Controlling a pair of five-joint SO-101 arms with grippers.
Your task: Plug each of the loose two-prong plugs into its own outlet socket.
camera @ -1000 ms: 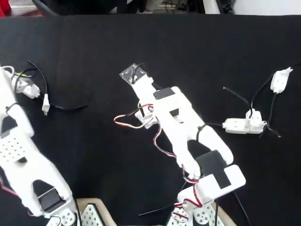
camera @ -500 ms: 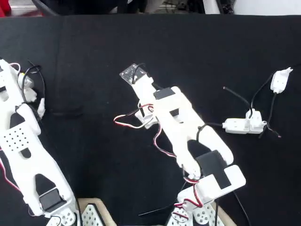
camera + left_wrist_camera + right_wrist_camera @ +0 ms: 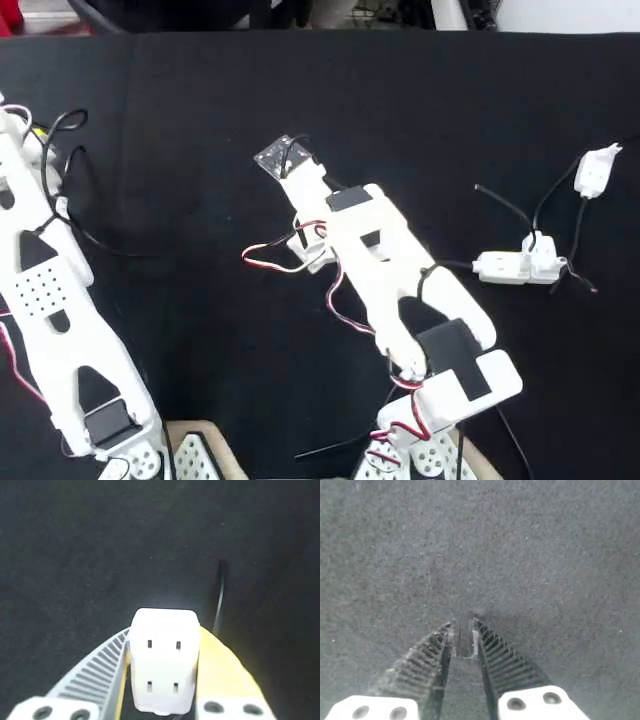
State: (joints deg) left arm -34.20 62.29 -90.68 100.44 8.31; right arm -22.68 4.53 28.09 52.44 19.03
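My left gripper (image 3: 164, 630) is shut on a white outlet socket block (image 3: 162, 672) whose face has two pairs of slots. It is held above the black cloth. In the high view that arm stands at the far left edge, and a black cable (image 3: 62, 135) loops beside its gripper (image 3: 15, 125). My right gripper (image 3: 462, 625) is shut with nothing in it, its tips close over bare cloth near the table's middle (image 3: 280, 160). At the right lies a white outlet strip (image 3: 505, 267) with a plug (image 3: 541, 247) on it. A second white plug (image 3: 597, 172) lies farther back.
Black cloth (image 3: 200, 110) covers the whole table. Thin black cables (image 3: 560, 215) trail around the outlet strip at the right. A black cable (image 3: 220, 592) lies on the cloth beyond the held socket. Open cloth lies between the two arms and along the back.
The left arm has risen, and the white socket and its cable at the left have shifted with it. The right arm has not moved.
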